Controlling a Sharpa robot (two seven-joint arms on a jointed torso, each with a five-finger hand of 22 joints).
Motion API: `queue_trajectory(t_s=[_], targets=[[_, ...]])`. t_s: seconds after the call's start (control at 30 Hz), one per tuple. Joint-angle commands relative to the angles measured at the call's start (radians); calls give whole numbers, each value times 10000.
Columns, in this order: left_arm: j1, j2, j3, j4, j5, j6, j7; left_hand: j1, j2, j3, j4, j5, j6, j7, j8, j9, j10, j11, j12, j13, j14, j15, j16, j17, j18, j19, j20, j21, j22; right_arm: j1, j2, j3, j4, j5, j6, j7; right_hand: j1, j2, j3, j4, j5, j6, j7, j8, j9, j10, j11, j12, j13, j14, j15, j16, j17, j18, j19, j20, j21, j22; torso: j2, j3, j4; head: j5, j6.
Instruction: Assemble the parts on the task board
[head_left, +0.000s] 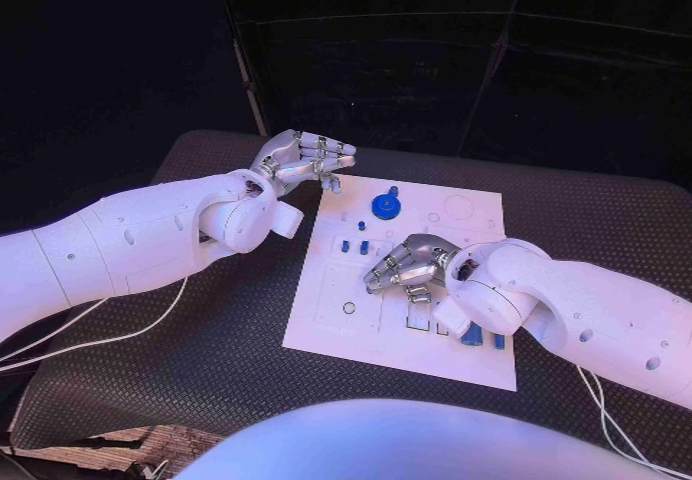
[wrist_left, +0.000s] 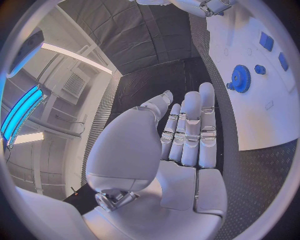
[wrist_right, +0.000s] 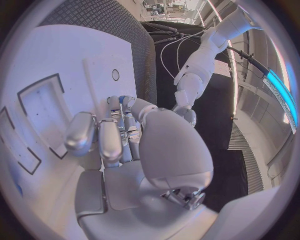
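Board (head_left: 325, 330): white plate in the middle of the table, under my right hand (head_left: 408, 266).
Progress: early, I judge; the gear (head_left: 387, 207) sits at the far end, small parts (head_left: 472, 335) lie loose near me.
Right hand: fingers curled over the board; whether they pinch a part I cannot tell.
Left hand (head_left: 300, 158): off the far corner, holding nothing.
Left wrist view: fingers (wrist_left: 190, 125) straight, empty; gear's teeth clear.

**Three views, one shared board**

The head camera looks steeply down on the task board (head_left: 411, 300). Each wrist camera sits close behind its own hand, left hand (wrist_left: 181, 135) and right hand (wrist_right: 119, 140), looking along the fingers; all three share the board.
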Motion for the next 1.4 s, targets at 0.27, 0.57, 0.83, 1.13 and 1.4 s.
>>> queue_trajectory(t_s=[0.27,0.57,0.83,1.13,1.4], targets=[[19,6,12,11,32,106,11,10,59,-47,-13,1,-52,-16,-46,-2,-61,-5,32,16,-90,7,-46,-17,200,29,75,-63,-17,3,44,-6,4,-329,160,-201,-70,31,-65,27,38,2,22,-16,9,17,7,-56,13,204,-70,-8,-20,-137,62,0,-49,-12,3,3,5,4,2],[19,5,12,4,32,107,4,23,72,-72,-24,2,-70,-12,-38,3,-109,0,83,27,-112,9,-69,-35,204,33,81,-97,-47,3,-24,-6,59,-417,221,-318,-70,31,-65,27,38,2,22,-16,9,17,7,-56,13,204,-70,-8,-20,-137,62,0,-49,-12,3,8,-3,10,2],[19,14,12,-3,31,112,-1,23,72,-72,-24,2,-70,-12,-38,3,-109,0,83,27,-112,9,-69,-35,204,33,81,-97,-47,3,-68,-6,144,-435,241,-348,-75,34,-68,30,41,5,21,-15,10,20,6,-55,15,203,-71,-11,-28,-136,65,0,-51,-17,1,7,5,6,2],[18,22,12,-9,31,123,-7,23,72,-72,-24,2,-70,-12,-38,3,-109,0,83,27,-112,9,-69,-35,204,33,81,-97,-47,3,-31,-6,104,-463,249,-392,-75,34,-68,30,41,5,21,-15,10,20,6,-55,15,203,-71,-11,-28,-136,65,0,-51,-17,-1,-2,0,3,2],[19,25,12,-5,31,124,-16,23,72,-72,-24,2,-70,-12,-38,3,-109,0,83,27,-112,9,-69,-35,204,33,81,-97,-47,3,23,-6,22,-706,141,-574,-86,36,-74,34,43,10,19,-12,11,26,5,-53,17,202,-72,-19,-43,-135,69,-1,-56,-25,-1,-1,-1,7,2]])
